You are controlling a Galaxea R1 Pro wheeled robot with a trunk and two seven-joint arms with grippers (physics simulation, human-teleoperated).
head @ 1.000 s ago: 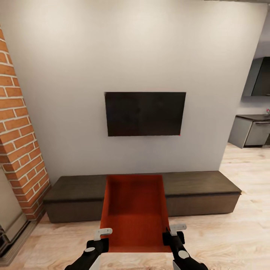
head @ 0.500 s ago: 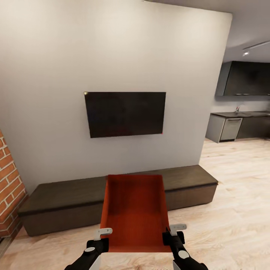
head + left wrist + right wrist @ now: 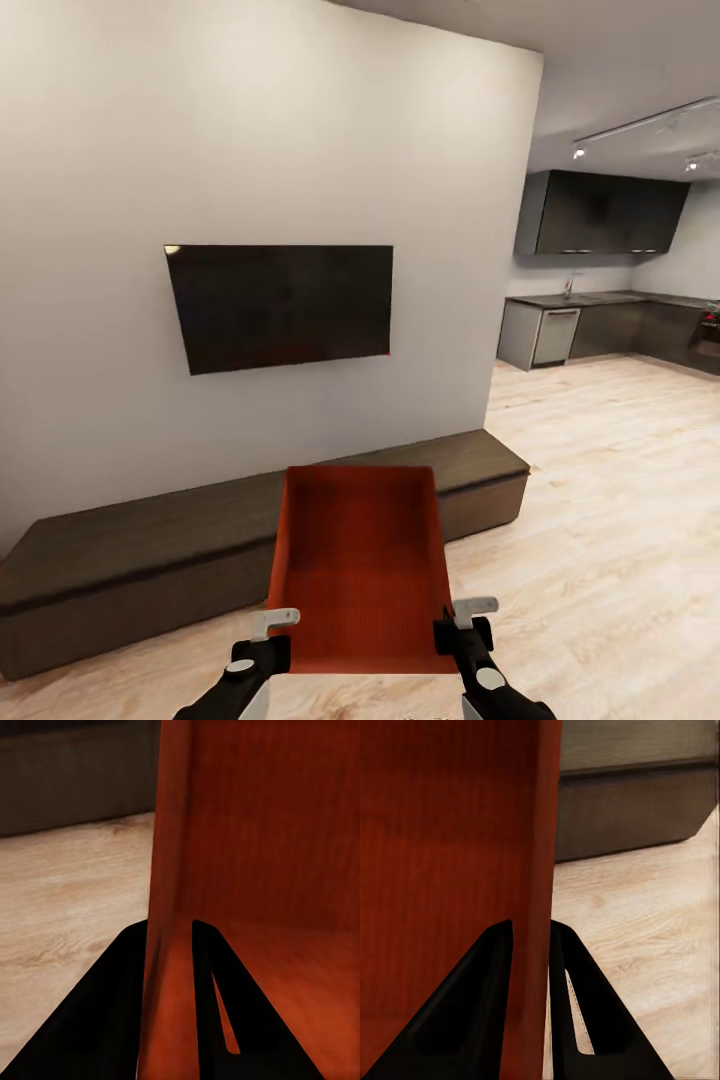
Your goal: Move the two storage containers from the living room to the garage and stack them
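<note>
I carry one orange-red storage container (image 3: 360, 565) in front of me in the living room, above the light wood-plank floor (image 3: 620, 520). My left pincer (image 3: 169, 945) is clamped on the container's left wall, one finger inside and one outside. My right pincer (image 3: 531, 945) is clamped on the right wall the same way. Beyond the bin runs the long low dark cabinet (image 3: 140, 560), with the black wall-mounted TV (image 3: 280, 305) above it. To the right, dark kitchen cupboards (image 3: 600, 212) stand well apart.
</note>
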